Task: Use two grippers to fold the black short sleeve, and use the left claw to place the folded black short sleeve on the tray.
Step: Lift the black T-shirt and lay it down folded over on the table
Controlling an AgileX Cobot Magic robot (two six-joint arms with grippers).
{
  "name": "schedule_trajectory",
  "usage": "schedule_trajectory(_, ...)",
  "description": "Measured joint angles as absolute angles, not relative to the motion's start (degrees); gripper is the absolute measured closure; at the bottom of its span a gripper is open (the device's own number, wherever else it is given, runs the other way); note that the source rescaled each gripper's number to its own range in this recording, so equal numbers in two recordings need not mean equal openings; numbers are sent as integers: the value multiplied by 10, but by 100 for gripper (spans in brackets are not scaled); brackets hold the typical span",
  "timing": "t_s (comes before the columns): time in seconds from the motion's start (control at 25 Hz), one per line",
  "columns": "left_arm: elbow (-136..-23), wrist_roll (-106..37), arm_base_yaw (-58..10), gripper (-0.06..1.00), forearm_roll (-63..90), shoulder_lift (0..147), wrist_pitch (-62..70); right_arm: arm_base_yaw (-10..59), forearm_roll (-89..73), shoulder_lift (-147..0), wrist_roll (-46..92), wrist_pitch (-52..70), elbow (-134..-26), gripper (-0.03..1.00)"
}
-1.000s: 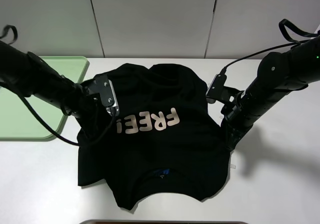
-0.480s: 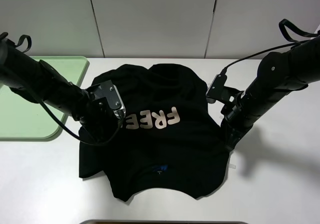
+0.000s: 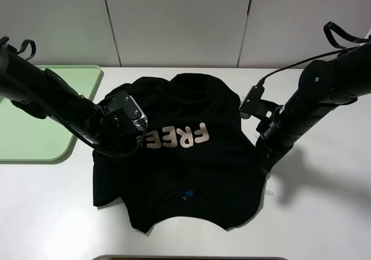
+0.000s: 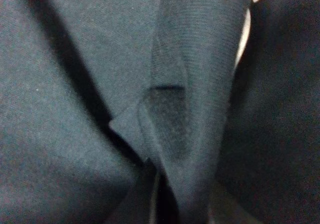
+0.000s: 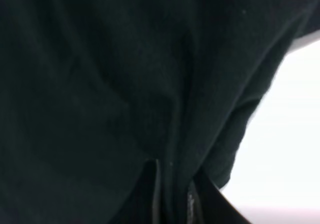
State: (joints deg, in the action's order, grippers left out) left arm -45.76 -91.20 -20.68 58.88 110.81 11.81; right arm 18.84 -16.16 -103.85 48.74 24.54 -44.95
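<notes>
The black short sleeve (image 3: 191, 167) lies spread on the white table, its pale "FREE" letters (image 3: 174, 137) upside down and a small blue neck tag (image 3: 186, 194) near the front. My left gripper (image 3: 111, 148) is shut on the shirt's left edge. In the left wrist view a ridge of black cloth (image 4: 175, 134) runs up from between the fingers (image 4: 150, 196). My right gripper (image 3: 265, 165) is shut on the shirt's right edge, and the right wrist view shows cloth (image 5: 125, 84) pinched between its fingers (image 5: 152, 194). The pale-green tray (image 3: 35, 126) sits at the far left.
White table (image 3: 324, 213) shows bare to the right and in front of the shirt. Grey wall panels (image 3: 174, 22) stand behind the table. A dark rounded edge (image 3: 191, 258) peeks in at the bottom of the exterior view.
My left gripper has closed on the shirt's left edge and shifted slightly toward the shirt's middle, drawing that edge inward. The right arm has not moved.
</notes>
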Motion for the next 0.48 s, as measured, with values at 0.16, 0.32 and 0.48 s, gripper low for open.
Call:
schedule_trajectory(0.16,-457,-904,-207,90,586,1062,164,188,-153,-1006,447,238,-449,94)
schedule_trajectory(0.32,-456,-882,-207,90,584,979,194,188,-143,-945,424,230,-449,94)
schedule_trajectory(0.48,-456,-876,-207,90,580,885,213,188,-130,-865,403,229,-449,94)
